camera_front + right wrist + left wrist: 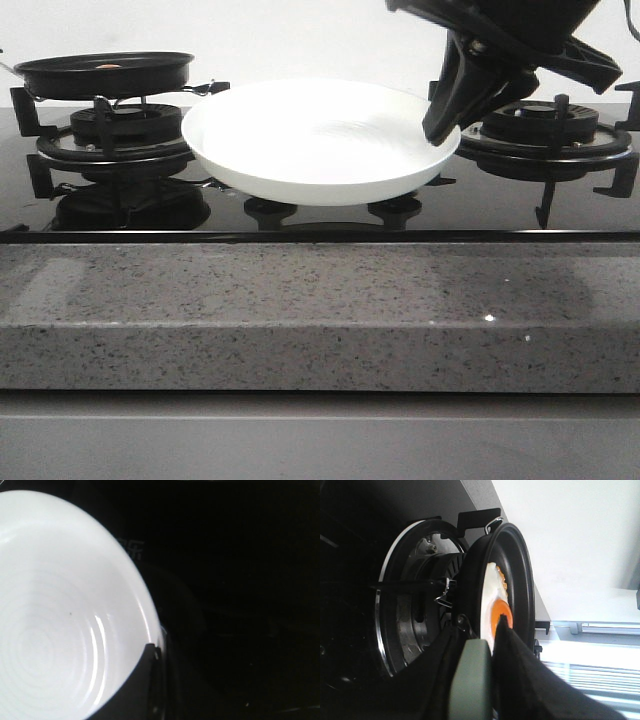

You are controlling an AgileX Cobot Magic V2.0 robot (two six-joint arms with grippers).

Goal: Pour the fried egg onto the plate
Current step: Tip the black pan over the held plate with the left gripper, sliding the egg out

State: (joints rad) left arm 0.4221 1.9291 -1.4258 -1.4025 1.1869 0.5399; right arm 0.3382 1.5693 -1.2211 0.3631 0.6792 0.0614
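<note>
The fried egg (495,605), yolk orange, lies in the black pan; the white plate (320,150) sits tilted mid-stove.

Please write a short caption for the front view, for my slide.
Right claw holds the empty white plate above the stove; pan waits at left.

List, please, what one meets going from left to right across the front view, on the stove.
Frying pan on the left burner → plate → right claw at the plate's rim → right burner.
</note>
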